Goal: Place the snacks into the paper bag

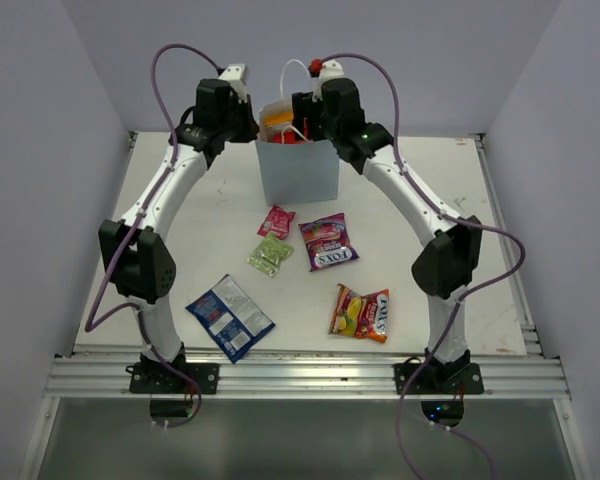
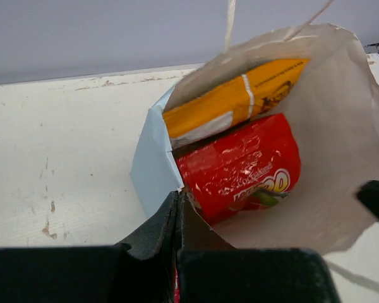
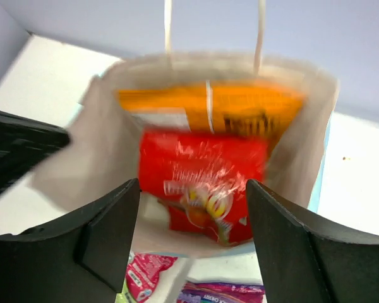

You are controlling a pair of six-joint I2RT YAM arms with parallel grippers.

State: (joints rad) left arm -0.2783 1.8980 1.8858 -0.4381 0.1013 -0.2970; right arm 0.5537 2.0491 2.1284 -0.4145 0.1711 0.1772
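Observation:
The pale blue-grey paper bag (image 1: 298, 172) stands upright at the back middle of the table. My left gripper (image 1: 252, 128) is shut on its left rim; in the left wrist view the jaws (image 2: 179, 197) pinch the bag's edge (image 2: 153, 165). Inside lie the orange chip bag (image 2: 237, 101) and the red candy bag (image 2: 243, 167). My right gripper (image 1: 315, 125) hangs open and empty over the bag's mouth (image 3: 192, 214), above the red bag (image 3: 202, 183) and the orange bag (image 3: 221, 110). The pink sachet (image 1: 276, 221), green sachet (image 1: 270, 254), purple bag (image 1: 328, 241), yellow-red bag (image 1: 361, 313) and blue-white packet (image 1: 229, 317) lie on the table.
The loose packets lie in front of the bag, between the two arms. One of the bag's white loop handles (image 3: 167, 25) stands up at its far side; the other flops over at its near side. Walls close in the table on the left, right and back.

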